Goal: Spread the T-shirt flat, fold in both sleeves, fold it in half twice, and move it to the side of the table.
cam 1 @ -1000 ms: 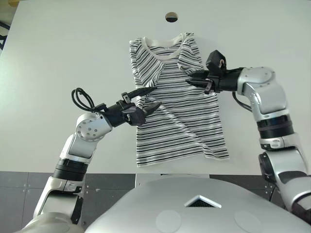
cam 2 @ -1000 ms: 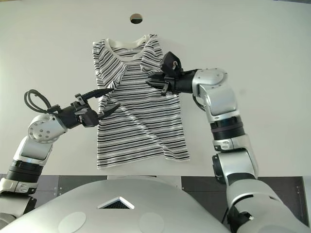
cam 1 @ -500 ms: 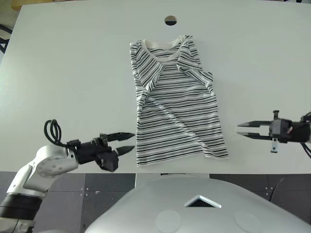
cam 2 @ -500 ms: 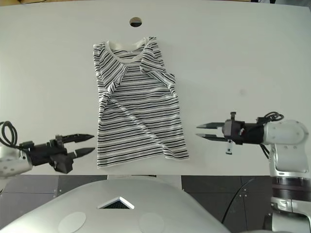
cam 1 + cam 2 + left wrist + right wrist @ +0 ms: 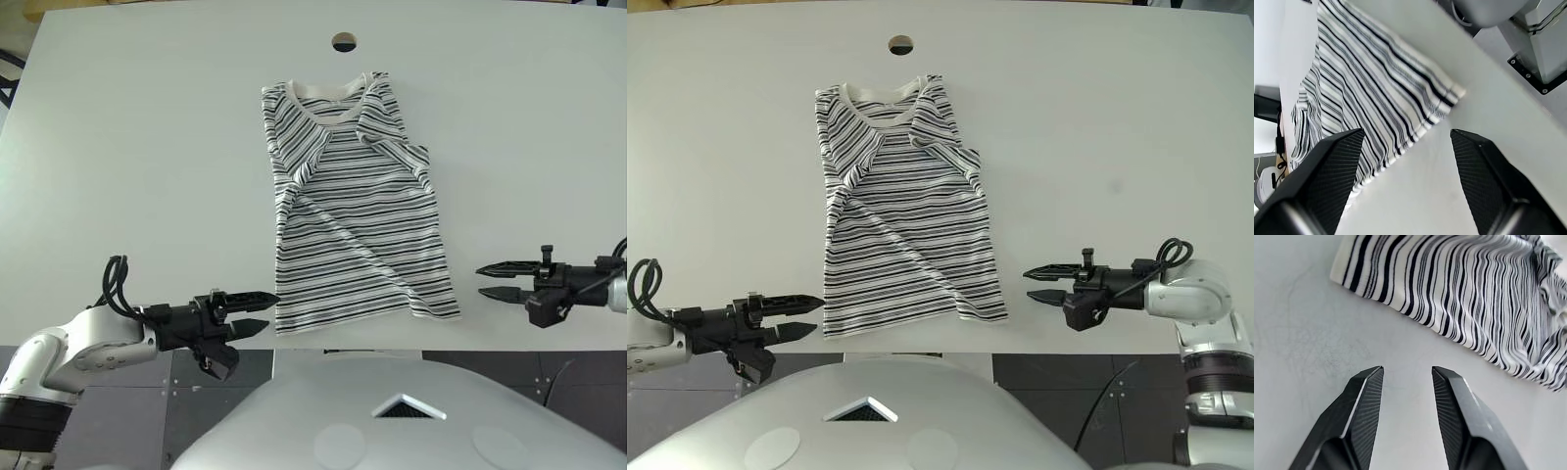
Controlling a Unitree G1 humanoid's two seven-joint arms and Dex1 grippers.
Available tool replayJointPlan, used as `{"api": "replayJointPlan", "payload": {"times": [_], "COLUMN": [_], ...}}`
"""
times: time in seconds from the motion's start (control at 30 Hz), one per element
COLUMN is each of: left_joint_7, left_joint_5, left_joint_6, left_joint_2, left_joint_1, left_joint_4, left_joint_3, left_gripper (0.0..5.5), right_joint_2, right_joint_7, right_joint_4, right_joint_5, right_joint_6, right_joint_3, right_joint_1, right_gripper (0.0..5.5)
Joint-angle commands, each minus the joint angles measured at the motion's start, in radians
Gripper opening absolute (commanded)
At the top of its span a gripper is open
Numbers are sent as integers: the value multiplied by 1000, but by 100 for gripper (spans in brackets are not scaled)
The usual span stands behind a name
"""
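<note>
Both low: left gripper [image 5: 269,309], right gripper [image 5: 480,280].

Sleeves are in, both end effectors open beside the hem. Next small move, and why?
Probably move both inward onto the hem's near corners and close. The T-shirt lies on the table with both sleeves folded across the chest, not yet halved. The left end effector and right end effector sit open, flanking the hem without touching cloth. Gripping there would set up the first half-fold.
</note>
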Motion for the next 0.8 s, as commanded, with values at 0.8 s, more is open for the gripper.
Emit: {"api": "replayJointPlan", "payload": {"times": [0.8], "left_joint_7": [-127], "left_joint_5": [-50], "left_joint_6": [207], "left_joint_2": [12], "left_joint_1": [-120], "left_joint_4": [-136], "left_joint_3": [-188], "left_gripper": [245], "right_joint_2": [-44], "right_joint_7": [-222], "right_joint_4": [-33], "right_joint_5": [-291], "right_joint_6": [14], "right_joint_3": [373], "right_joint_1": [-17], "right_gripper": [82]}}
